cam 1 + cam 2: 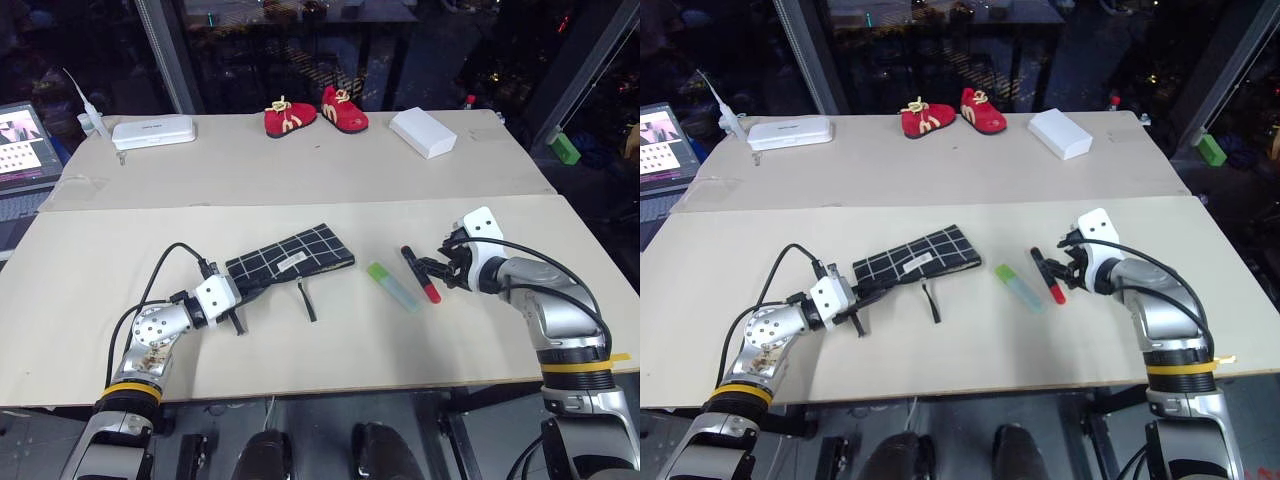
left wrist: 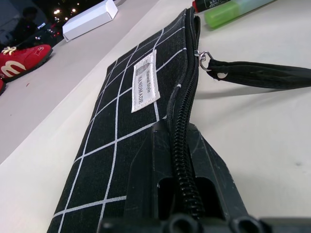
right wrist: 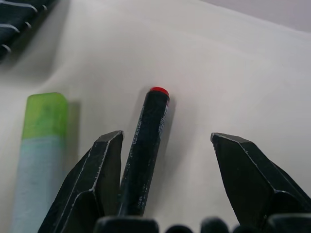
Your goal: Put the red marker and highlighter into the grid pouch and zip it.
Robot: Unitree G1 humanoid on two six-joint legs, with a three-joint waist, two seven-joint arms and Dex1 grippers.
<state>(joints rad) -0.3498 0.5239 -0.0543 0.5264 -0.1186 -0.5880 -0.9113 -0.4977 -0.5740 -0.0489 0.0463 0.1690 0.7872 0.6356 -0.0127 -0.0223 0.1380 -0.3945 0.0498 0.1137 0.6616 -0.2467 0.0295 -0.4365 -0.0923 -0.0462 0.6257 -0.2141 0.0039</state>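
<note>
The grid pouch (image 1: 292, 260) lies flat on the near board, its white label (image 2: 144, 81) up and its black cord loop (image 1: 307, 298) trailing from the zip. My left gripper (image 1: 238, 292) is shut on the pouch's near end at the zipper (image 2: 182, 145). To the right of the pouch lie the light-green highlighter (image 1: 392, 285) and, just beyond it, the red marker (image 1: 420, 274). My right gripper (image 1: 434, 268) is open and low over the marker. In the right wrist view the marker (image 3: 146, 145) lies between the fingers, close against one of them (image 3: 97, 179), with the highlighter (image 3: 41, 145) outside them.
On the far board stand a pair of small red shoes (image 1: 315, 112), a white box (image 1: 422, 131) and a white case (image 1: 153, 131). A laptop (image 1: 22, 150) sits at the far left, and a green block (image 1: 565, 148) lies off the table's right corner.
</note>
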